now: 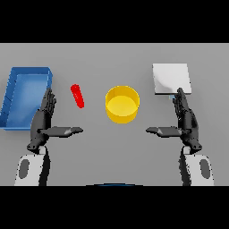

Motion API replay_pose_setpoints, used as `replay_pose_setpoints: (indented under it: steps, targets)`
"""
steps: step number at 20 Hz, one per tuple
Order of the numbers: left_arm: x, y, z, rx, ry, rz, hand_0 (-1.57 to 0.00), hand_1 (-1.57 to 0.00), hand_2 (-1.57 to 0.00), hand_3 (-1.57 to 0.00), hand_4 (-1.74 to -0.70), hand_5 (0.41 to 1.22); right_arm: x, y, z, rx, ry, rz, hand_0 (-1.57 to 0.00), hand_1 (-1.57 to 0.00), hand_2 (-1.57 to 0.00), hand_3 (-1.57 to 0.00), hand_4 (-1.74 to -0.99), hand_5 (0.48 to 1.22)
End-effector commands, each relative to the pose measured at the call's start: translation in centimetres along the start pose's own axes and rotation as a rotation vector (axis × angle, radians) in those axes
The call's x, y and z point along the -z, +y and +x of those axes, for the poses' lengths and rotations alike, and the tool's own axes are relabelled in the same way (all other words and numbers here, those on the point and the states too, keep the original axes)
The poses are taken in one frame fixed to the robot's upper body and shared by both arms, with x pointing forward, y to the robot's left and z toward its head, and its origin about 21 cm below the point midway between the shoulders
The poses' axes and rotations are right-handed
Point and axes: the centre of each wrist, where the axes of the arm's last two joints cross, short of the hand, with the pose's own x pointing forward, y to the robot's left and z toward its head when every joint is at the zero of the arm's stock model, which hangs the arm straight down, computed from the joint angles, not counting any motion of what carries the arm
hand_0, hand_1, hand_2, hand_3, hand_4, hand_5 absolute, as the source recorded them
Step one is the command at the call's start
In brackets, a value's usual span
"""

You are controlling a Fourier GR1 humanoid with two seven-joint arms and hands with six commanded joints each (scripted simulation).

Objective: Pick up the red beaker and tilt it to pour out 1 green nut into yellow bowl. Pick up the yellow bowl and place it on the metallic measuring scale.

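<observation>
The red beaker (78,95) is a small slim red tube on the grey table, left of centre. To its right stands the yellow bowl (122,104), round and open-topped; I see no nut inside it. The metallic measuring scale (171,78) is a pale square plate at the back right. My left hand (44,120) rests open at the lower left, fingers straight and thumb pointing right, below and left of the beaker. My right hand (186,120) mirrors it at the lower right, open, with its fingertips just under the scale's near edge.
A blue rectangular bin (15,99) stands at the far left, close beside the left hand's fingers. Bare grey table lies between the two hands and in front of the bowl.
</observation>
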Motion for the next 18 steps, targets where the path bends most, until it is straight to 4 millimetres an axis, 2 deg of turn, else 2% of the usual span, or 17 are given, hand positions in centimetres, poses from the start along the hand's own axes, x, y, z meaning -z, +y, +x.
replay_pose_setpoints:
  steps: [1, 6, 7, 8, 10, 14, 16, 17, 18]
  targets:
    - [0.0, 0.0, 0.0, 0.0, -0.001, 0.001, 0.0, 0.0, 0.0, 0.0, -1.09, 0.623, 0.0, 0.0, 0.0, 0.001, -0.001, -0.001, 0.0, 0.0, 0.0, 0.0, -1.128, 0.66]
    - [-0.1, 0.4, 0.1, 0.0, -0.003, 0.002, 0.0, 0.0, 0.0, 0.0, -1.09, 0.623, -0.3, 0.3, 0.2, 0.003, -0.006, 0.002, 0.0, 0.0, 0.0, 0.0, -1.128, 0.66]
    - [-1.4, 0.3, 0.0, 0.069, -0.035, -0.015, 0.0, 0.0, 0.0, 0.0, -1.09, 0.623, -1.3, 0.4, 0.4, -0.13, -0.113, 0.02, 0.0, 0.0, 0.0, 0.0, -1.128, 0.66]
    - [-2.1, 0.0, 0.1, 0.114, -0.048, -0.029, 0.0, 0.0, 0.0, 0.0, -1.09, 0.62, -1.9, 1.0, 0.4, -0.211, -0.15, 0.042, 0.0, 0.0, 0.0, 0.0, -1.128, 0.663]
    - [-3.0, -0.9, 0.5, 0.153, -0.06, -0.042, 0.0, 0.0, 0.0, 0.0, -1.09, 0.615, -2.8, 1.7, 0.3, -0.28, -0.159, 0.061, 0.0, 0.0, 0.0, 0.0, -1.126, 0.666]
    - [-3.0, -1.2, 0.9, 0.186, -0.017, -0.042, 0.0, 0.0, 0.0, 0.0, -1.09, 0.613, -2.9, 1.7, 0.7, -0.302, -0.157, 0.055, 0.0, 0.0, 0.0, 0.0, -1.12, 0.66]
    - [-2.5, -1.3, 0.6, 0.203, -0.011, -0.047, 0.0, 0.0, 0.0, 0.0, -1.09, 0.612, -3.0, 1.4, 1.0, -0.285, -0.155, 0.054, 0.0, 0.0, 0.0, 0.0, -1.123, 0.653]
    - [-2.4, -1.4, 0.4, 0.215, -0.019, -0.052, 0.0, 0.0, 0.0, 0.0, -1.1, 0.617, -3.0, 1.9, 0.8, -0.294, -0.144, 0.052, 0.0, 0.0, 0.0, 0.0, -1.127, 0.652]
    - [-1.6, -1.8, 0.2, 0.218, -0.022, -0.055, 0.0, 0.0, 0.0, 0.0, -1.11, 0.623, -2.9, 1.6, 0.9, -0.3, -0.141, 0.043, 0.0, 0.0, 0.0, 0.0, -1.13, 0.65]
